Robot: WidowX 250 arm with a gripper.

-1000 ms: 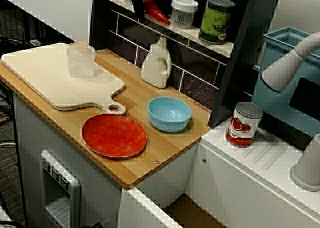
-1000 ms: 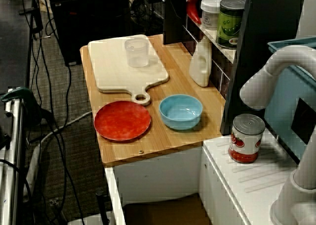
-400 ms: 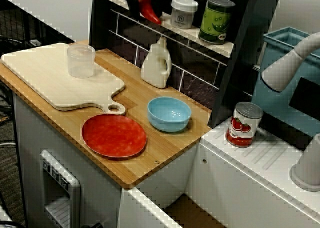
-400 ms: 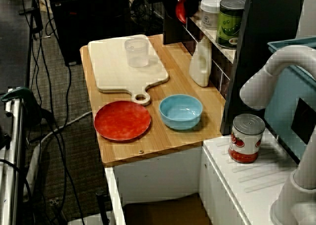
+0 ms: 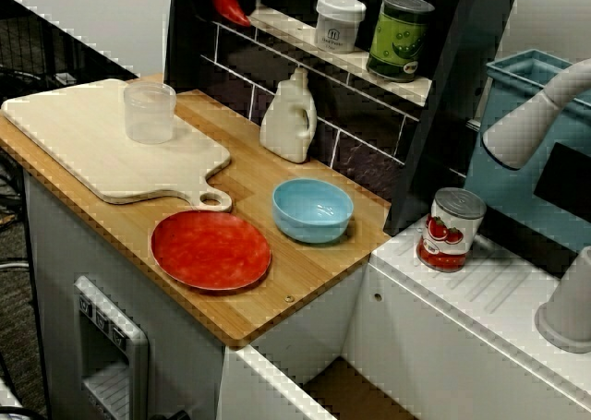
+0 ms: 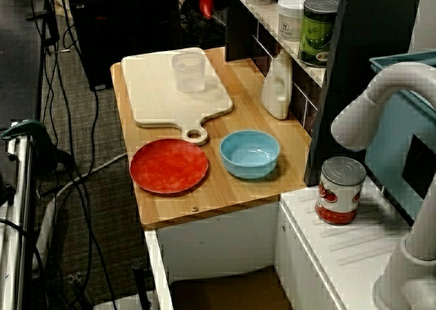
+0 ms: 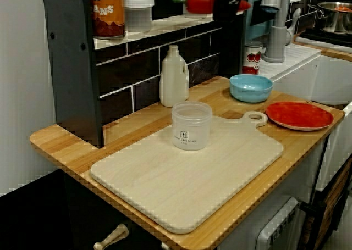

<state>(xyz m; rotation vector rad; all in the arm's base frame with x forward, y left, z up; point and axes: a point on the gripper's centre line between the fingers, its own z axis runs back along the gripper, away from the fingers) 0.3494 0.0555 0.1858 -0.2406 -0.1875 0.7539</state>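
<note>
High up at the shelf (image 7: 165, 23) edge, the gripper (image 7: 228, 3) is clamped across the red pepper (image 7: 199, 1), which lies level, stem end pointing away from it

- Glossy red plastic pepper (image 7: 199, 1): smooth, shiny skin.
- Pale wooden cutting board (image 7: 187, 178): matt, fine-grained.
- Clear plastic cup (image 7: 191, 125): frosted, translucent.
- Light blue bowl (image 5: 312, 210): smooth, glossy.
- Red round plate (image 5: 211, 250): slight sheen, mottled.
- White plastic bottle (image 5: 289, 117): matt.
- Tomato tin (image 5: 450, 230): metal lid, paper label.
</note>
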